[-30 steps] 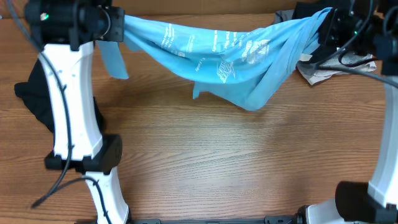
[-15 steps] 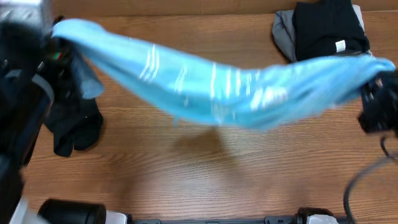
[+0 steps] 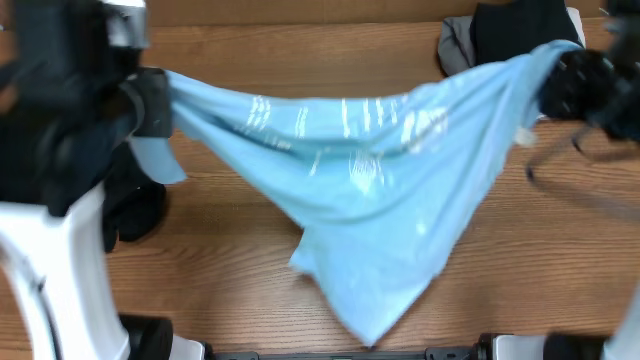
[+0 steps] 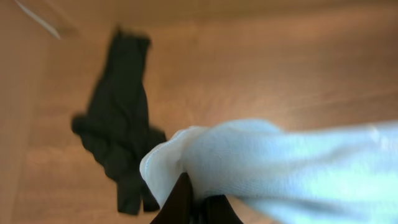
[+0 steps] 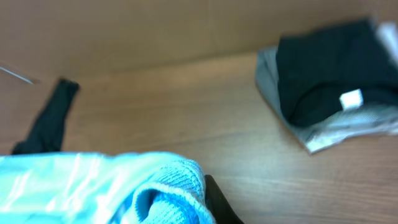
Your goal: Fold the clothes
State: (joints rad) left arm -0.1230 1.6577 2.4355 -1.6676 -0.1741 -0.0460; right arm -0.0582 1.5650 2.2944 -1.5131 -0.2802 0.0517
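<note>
This looks like a robot test bench in a lab or workshop. A wood-grain table (image 3: pixel 220 285) fills the view, and a white robot arm (image 3: pixel 40 285) rises from its near edge on the side of the left gripper (image 3: pixel 150 100). A light blue T-shirt (image 3: pixel 380 200) hangs stretched between that gripper and the right gripper (image 3: pixel 555 82), both clamped on it. A crumpled black garment (image 4: pixel 118 124) lies below the left gripper as a loose work piece. A folded black and grey stack (image 5: pixel 329 81) sits beyond the right gripper. Beyond both grippers a plain brown surface (image 5: pixel 155 31) backs the table, perhaps a board, though the blur leaves that unsure.
</note>
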